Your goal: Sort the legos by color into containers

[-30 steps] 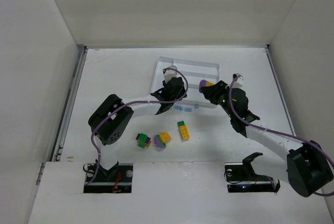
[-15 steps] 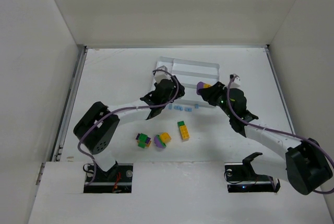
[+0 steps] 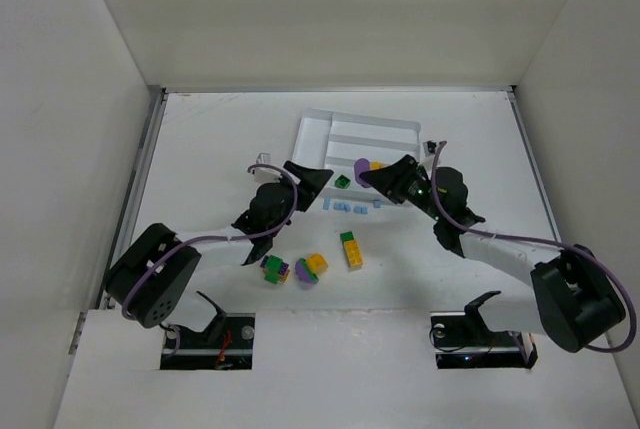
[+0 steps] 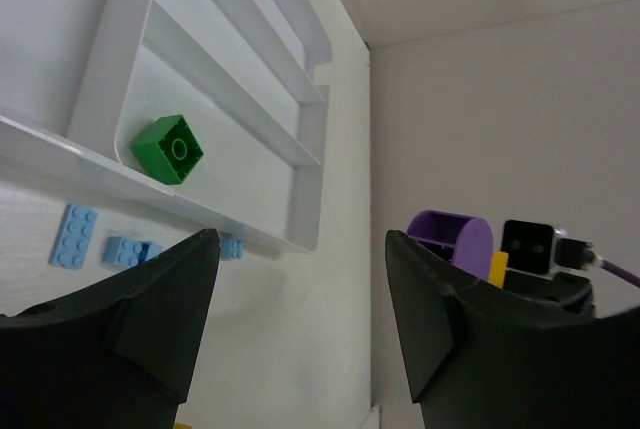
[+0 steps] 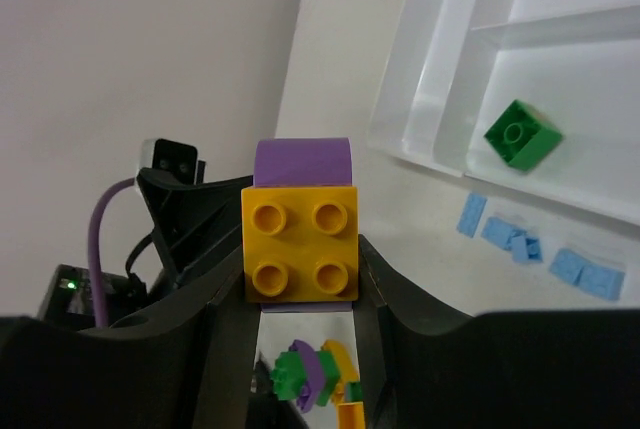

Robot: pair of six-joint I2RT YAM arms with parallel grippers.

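One green brick (image 3: 342,181) lies in the tray's (image 3: 385,127) nearest long compartment, and I see nothing else sorted. Pale blue bricks (image 3: 350,207) sit just outside its near wall, with three mixed clumps (image 3: 310,268) nearer still.

The right gripper (image 5: 303,284) clamps a yellow-and-purple clump (image 5: 300,219) above the tray's near side. The left gripper (image 4: 300,289) gapes wide and empty.

The top and right wrist views both show all the clumps. Only the right wrist view shows the held clump's studs.

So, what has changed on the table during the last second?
The left end effector opened and drew back toward its base, leaving the green brick in the white tray. The right end effector, shut on the purple-and-yellow clump, shifted left. The pale blue bricks and loose clumps stayed put.
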